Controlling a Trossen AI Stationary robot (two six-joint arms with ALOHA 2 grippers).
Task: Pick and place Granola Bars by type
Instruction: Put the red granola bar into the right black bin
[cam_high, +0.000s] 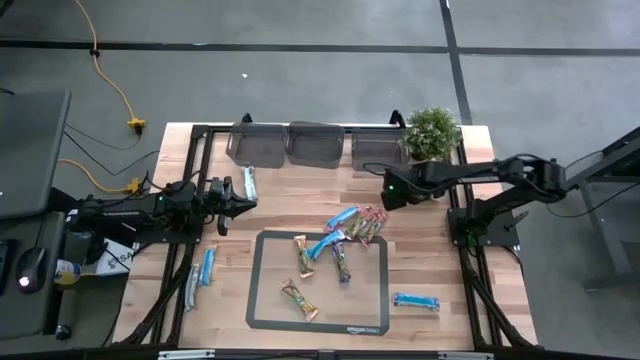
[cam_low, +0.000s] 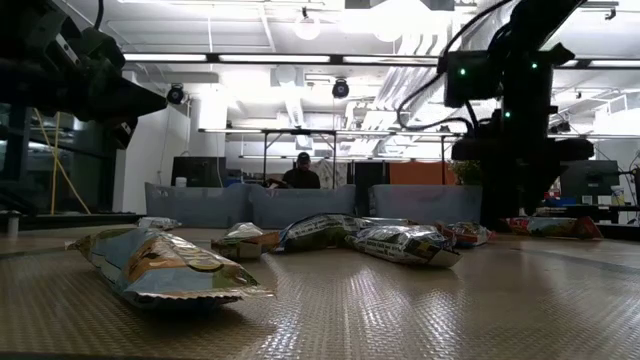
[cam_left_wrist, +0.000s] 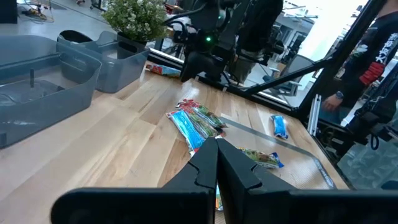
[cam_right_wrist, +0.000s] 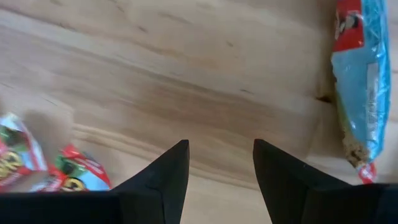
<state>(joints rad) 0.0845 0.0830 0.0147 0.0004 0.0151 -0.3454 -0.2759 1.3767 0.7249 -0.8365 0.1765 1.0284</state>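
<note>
Crinkled foil-wrapped granola bars (cam_low: 165, 268), woven mat (cam_low: 420, 310)

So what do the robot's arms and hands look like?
Both arms are black and jointed, like thin metal tubes with chunky elbows. The right arm has little green lights glowing on it and black cables looping along it. The left arm has white lettering on its side. The left hand and right hand each have two pointy black fingers.

dark mat (cam_high: 262, 300) — small white edge print, possibly "amazon basics", wrappers' print unreadable
</note>
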